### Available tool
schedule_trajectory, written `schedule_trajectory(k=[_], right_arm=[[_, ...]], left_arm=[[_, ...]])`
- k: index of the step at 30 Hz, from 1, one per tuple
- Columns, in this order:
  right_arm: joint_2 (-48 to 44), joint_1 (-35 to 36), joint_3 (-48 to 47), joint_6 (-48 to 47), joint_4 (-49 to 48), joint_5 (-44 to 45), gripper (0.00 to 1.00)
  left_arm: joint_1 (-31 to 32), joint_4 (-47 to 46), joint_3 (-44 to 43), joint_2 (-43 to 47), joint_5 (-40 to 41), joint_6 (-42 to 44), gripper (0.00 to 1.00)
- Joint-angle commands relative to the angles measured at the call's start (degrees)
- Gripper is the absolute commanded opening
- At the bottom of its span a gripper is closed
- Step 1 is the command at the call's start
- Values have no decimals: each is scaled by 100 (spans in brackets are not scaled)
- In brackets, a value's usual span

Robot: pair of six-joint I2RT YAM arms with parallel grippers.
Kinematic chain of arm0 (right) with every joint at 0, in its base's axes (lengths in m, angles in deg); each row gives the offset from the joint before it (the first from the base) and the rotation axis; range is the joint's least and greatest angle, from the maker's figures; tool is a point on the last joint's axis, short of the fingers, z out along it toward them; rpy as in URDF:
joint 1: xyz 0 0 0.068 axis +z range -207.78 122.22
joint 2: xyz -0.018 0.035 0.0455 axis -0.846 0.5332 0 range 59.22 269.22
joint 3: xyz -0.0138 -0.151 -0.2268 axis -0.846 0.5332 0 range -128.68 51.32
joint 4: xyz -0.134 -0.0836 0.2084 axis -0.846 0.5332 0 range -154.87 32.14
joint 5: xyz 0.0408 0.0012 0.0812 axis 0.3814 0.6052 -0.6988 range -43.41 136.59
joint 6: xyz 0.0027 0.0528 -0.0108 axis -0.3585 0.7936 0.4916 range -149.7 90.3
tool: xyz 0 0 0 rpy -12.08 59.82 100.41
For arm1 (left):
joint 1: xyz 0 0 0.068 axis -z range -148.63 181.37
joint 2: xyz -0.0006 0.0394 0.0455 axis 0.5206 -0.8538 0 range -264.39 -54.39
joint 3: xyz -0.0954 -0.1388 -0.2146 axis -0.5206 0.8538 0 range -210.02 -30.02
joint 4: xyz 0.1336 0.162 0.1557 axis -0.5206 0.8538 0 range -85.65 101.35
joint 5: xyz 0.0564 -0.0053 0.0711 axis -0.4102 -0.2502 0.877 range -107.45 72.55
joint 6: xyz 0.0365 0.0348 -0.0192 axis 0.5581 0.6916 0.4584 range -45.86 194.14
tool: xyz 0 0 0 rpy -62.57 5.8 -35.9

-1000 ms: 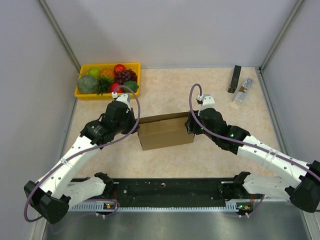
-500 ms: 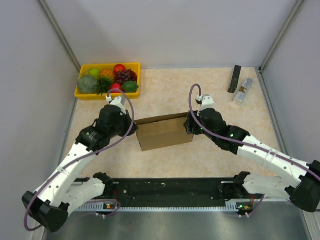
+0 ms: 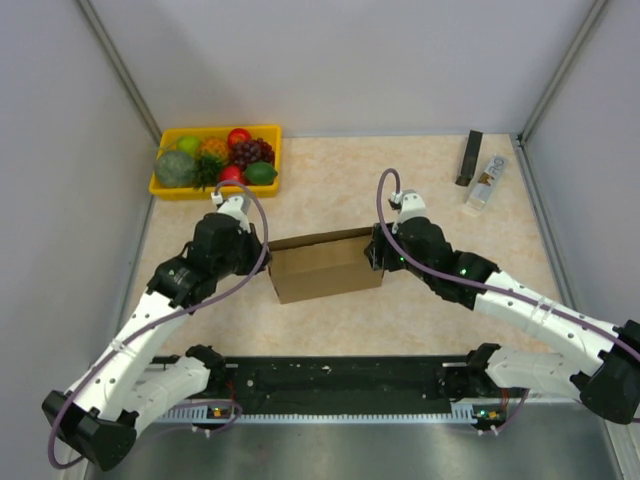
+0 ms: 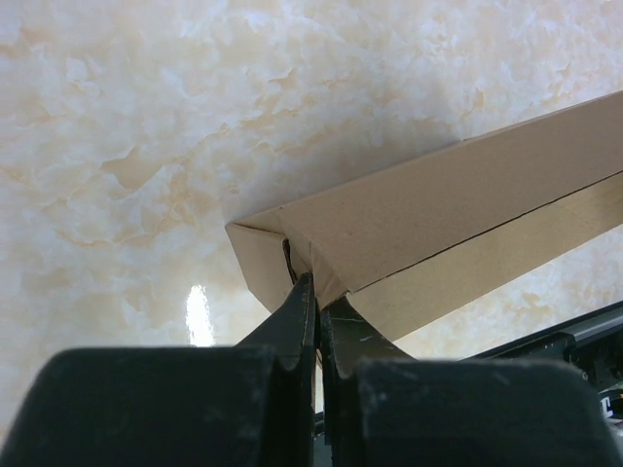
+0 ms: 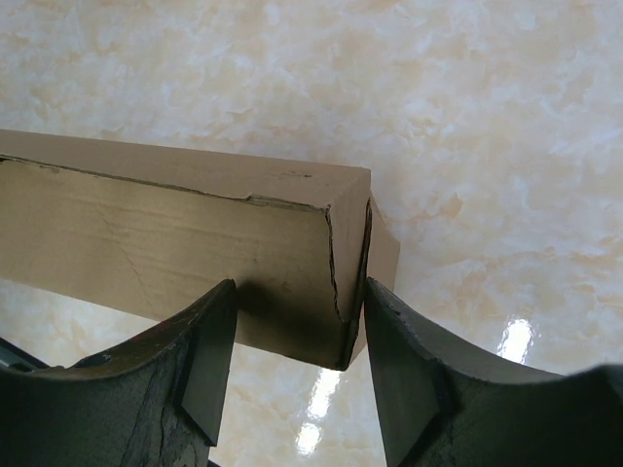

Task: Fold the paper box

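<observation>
My left arm (image 3: pixel 150 320) and right arm (image 3: pixel 520 305) are white shells joined by black joint housings. A purple cable (image 3: pixel 262 235) loops along each. A green light (image 3: pixel 461 268) glows on the right one. My left fingers (image 4: pixel 297 321) are matte black and taper thin. My right fingers (image 5: pixel 409 370) are broad and black, with scuffed flat pads.
</observation>
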Motion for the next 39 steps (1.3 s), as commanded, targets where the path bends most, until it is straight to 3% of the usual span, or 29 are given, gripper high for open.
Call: schedule_trajectory(k=[1, 11, 24, 28, 29, 32, 39], right_arm=[[95, 64, -21, -80, 473, 16, 53], [121, 56, -65, -106, 499, 34, 53], [104, 64, -117, -106, 499, -28, 54], [-45, 56, -442, 17, 639, -282, 54], [-89, 55, -625, 69, 796, -256, 56], [-265, 55, -872, 26, 1130, -81, 76], [-634, -15, -1417, -141, 1588, -422, 90]], left_arm=[[-107, 927, 27, -107, 589, 541, 0], [-107, 1384, -475, -388, 889, 928, 0], [-107, 1516, -554, -546, 371, 885, 5], [-107, 1280, -344, -441, 283, 586, 0], [-107, 1157, -221, -380, 256, 551, 0], [-108, 1068, -79, -370, 318, 515, 0], [-90, 1015, -79, -353, 318, 463, 0]])
